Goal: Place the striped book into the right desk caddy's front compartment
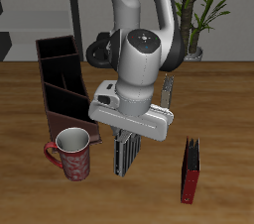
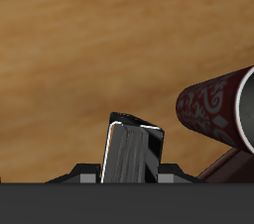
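The striped book stands upright near the table's front edge, beside a red mug, its narrow grey, black and white stripes showing. My gripper comes down onto its top edge and is shut on the striped book. In the wrist view the book fills the gap between my fingers, and my gripper sits at its sides. I cannot tell whether its lower edge rests on the table. The right desk caddy, a long dark reddish-brown box with inner dividers, lies farther back, beyond the mug.
The red patterned mug stands close beside the book and also shows in the wrist view. A red-and-black book stands upright on the book's other side. A thin grey book is behind the arm. A potted plant is at the back.
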You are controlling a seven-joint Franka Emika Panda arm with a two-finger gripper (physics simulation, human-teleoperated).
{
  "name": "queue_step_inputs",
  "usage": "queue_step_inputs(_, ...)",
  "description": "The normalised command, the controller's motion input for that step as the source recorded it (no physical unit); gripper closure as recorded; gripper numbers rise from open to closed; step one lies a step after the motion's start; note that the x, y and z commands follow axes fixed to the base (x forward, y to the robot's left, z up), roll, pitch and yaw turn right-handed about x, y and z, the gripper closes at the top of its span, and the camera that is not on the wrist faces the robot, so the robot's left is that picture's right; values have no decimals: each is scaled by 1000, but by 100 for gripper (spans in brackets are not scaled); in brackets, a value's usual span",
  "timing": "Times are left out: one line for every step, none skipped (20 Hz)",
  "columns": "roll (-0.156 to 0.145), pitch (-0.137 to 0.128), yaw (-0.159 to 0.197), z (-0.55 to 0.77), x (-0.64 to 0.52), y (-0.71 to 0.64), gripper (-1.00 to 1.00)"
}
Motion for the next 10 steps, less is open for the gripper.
queue_step_inputs(38,-54,50,423,-231,0,100)
queue_step_inputs(25,-92,139,464,-306,2,100)
queue_step_inputs(-14,-57,99,448,-408,-17,100)
queue_step_inputs(25,-68,129,484,-397,-2,100)
queue_step_inputs(0,0,0,0,0,0,100)
queue_step_inputs(0,0,0,0,0,0,100)
queue_step_inputs(0,0,0,0,0,0,100)
queue_step_inputs(85,-221,418,2047,-1948,-267,100)
queue_step_inputs(-12,-15,41,280,-218,-132,100)
queue_step_inputs(3,-200,333,875,-981,-42,100)
